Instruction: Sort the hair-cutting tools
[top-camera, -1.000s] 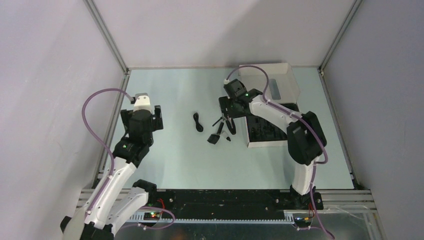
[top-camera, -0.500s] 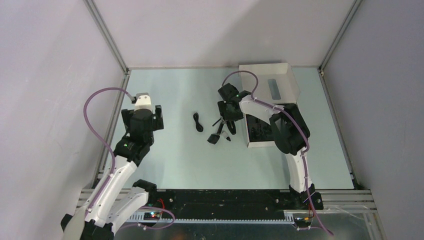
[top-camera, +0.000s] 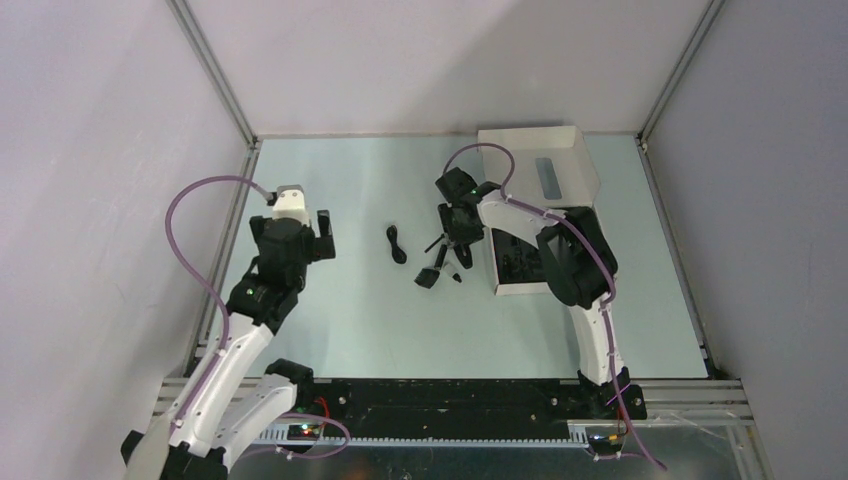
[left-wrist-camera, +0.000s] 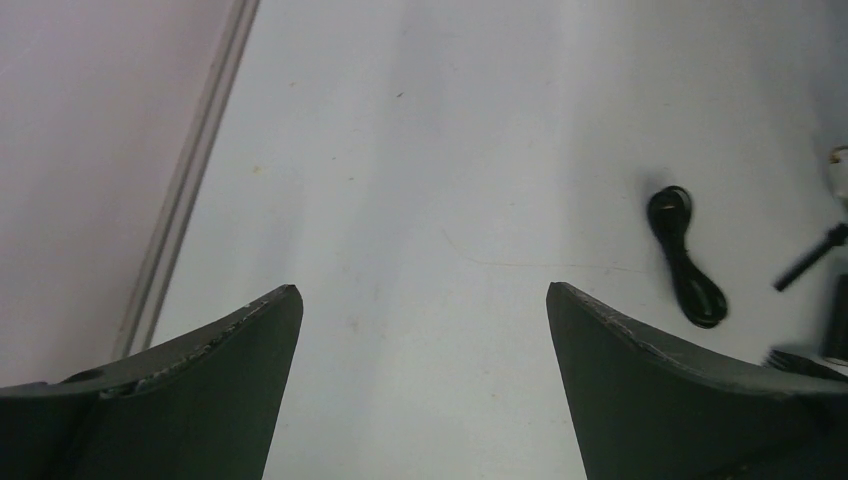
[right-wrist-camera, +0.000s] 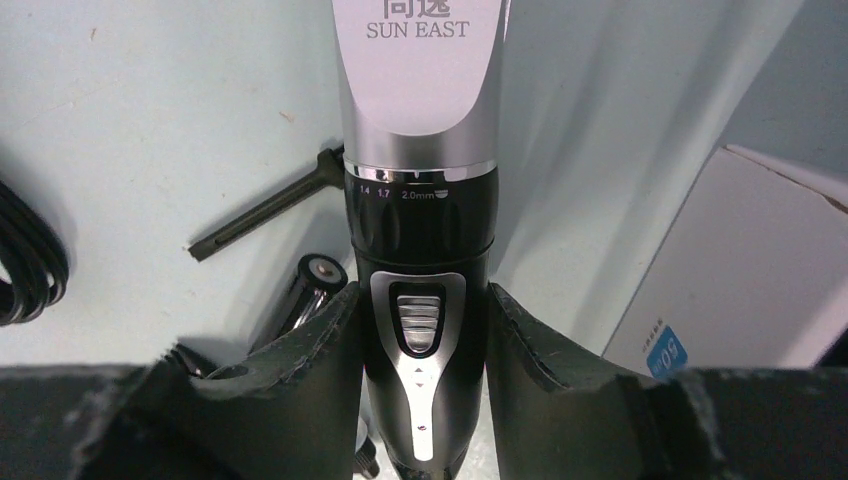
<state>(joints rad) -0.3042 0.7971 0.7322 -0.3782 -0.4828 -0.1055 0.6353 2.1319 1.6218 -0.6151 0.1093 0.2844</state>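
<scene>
My right gripper (top-camera: 458, 232) is shut on the black-and-silver hair clipper (right-wrist-camera: 420, 200), with its fingers (right-wrist-camera: 330, 330) pressing both sides of the black body, low over the table. A thin black stick-brush (right-wrist-camera: 262, 212) and a small black cylinder (right-wrist-camera: 308, 290) lie just left of the clipper. The black coiled cord (top-camera: 396, 244) lies further left and also shows in the left wrist view (left-wrist-camera: 685, 258). A black brush with a handle lies in front of the gripper. My left gripper (left-wrist-camera: 423, 295) is open and empty above bare table, well left of the cord.
The white cardboard box (top-camera: 545, 165) stands at the back right. Its open tray (top-camera: 530, 288), with dark parts inside, lies right of the tools. A white box corner (right-wrist-camera: 740, 270) shows right of the clipper. The metal frame rail (left-wrist-camera: 190, 170) runs along the left.
My right arm folded in and its gripper came a little nearer, down over the clipper. My left wrist turned slightly to the right.
</scene>
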